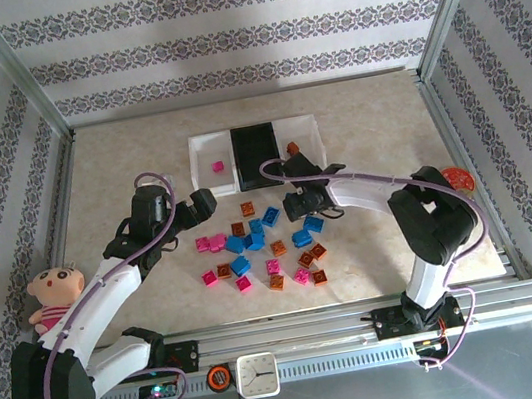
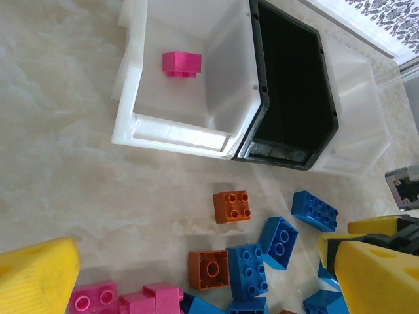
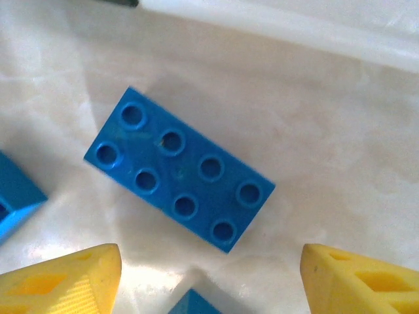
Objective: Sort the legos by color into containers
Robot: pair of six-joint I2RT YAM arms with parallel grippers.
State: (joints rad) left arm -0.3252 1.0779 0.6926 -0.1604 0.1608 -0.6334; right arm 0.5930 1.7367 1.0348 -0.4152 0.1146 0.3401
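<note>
The containers stand in a row at the back: a white bin (image 1: 204,155) (image 2: 141,124) holding one pink lego (image 1: 217,167) (image 2: 181,64), a black bin (image 1: 257,145) (image 2: 294,91), and a translucent bin (image 1: 304,131) (image 2: 359,98) with an orange lego (image 1: 291,147) inside. Pink, blue and orange legos (image 1: 253,247) lie scattered in front. My left gripper (image 1: 204,204) (image 2: 206,281) hangs open beside the pile's left side, over bare table. My right gripper (image 1: 296,197) (image 3: 213,284) is open, and a long blue lego (image 3: 180,178) lies flat just beyond its fingertips.
A doll (image 1: 53,294) sits at the left table edge. A red-orange disc (image 1: 457,177) lies at the right, behind the right arm. A white clock (image 1: 256,373) stands on the front rail. Metal frame posts border the table on both sides.
</note>
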